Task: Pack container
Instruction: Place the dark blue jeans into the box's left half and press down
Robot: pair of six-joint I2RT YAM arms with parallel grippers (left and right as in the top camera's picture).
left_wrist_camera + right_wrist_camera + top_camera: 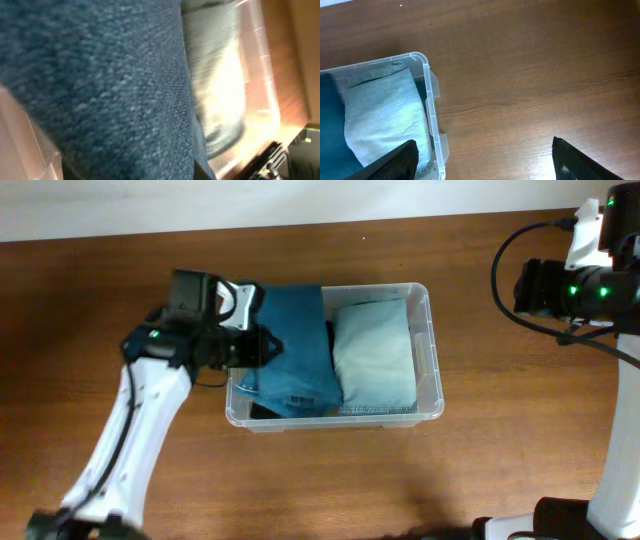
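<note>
My left arm [130, 440] reaches up from the lower left of the table [400, 480], elbow bent, wrist pointing right. My left pincer [264, 345] sits at the left wall of the container [432, 350], just over the rim and against the dark blue denim garment [295, 340]. The left wrist view is filled by that denim [100, 85] and the fingers are hidden, so I cannot tell whether this pincer is spread or pinching. The container lies mid-table, long side left to right, directly right of my left pincer. Inside it the denim fills the left half and a folded pale grey-blue garment [372, 355] fills the right half, the two touching. Further right is bare wood. My right arm [590, 280] is folded back at the far right edge, well apart from the container. My right pincer [484, 147] hangs over bare table with its fingers [395, 160] spread wide, the container's corner [431, 100] off to its left.
</note>
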